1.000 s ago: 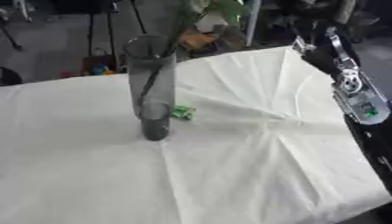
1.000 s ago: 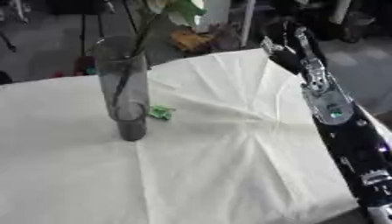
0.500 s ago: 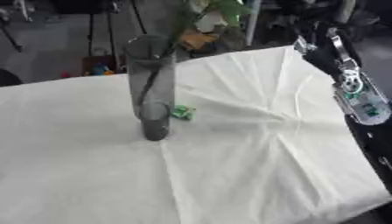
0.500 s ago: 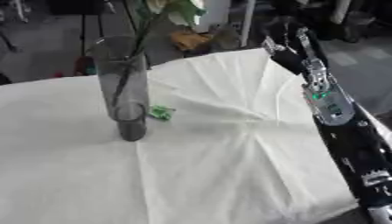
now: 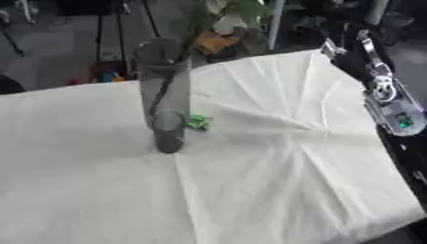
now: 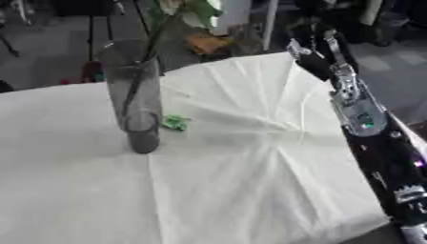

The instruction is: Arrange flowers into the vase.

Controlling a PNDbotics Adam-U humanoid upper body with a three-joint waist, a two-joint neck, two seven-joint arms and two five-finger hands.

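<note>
A tall smoky glass vase (image 5: 165,102) stands upright on the white tablecloth (image 5: 275,186), left of the middle. One green stem (image 5: 177,76) leans inside it, and its leaves (image 5: 243,8) spread above the rim at the top edge of the view. A small green scrap (image 5: 198,122) lies on the cloth just right of the vase's foot. My right arm runs along the table's right edge. My right hand (image 6: 305,46) is at the far right corner, well away from the vase, and plain to see. My left hand does not show.
Beyond the far edge of the table are a dark floor, stand legs, an orange-brown object (image 5: 215,42) and small colourful items (image 5: 104,75). The cloth has creases fanning out from its centre. The table's right edge lies under my right arm.
My right arm has not moved. The vase, the stem and the green scrap have not moved.
</note>
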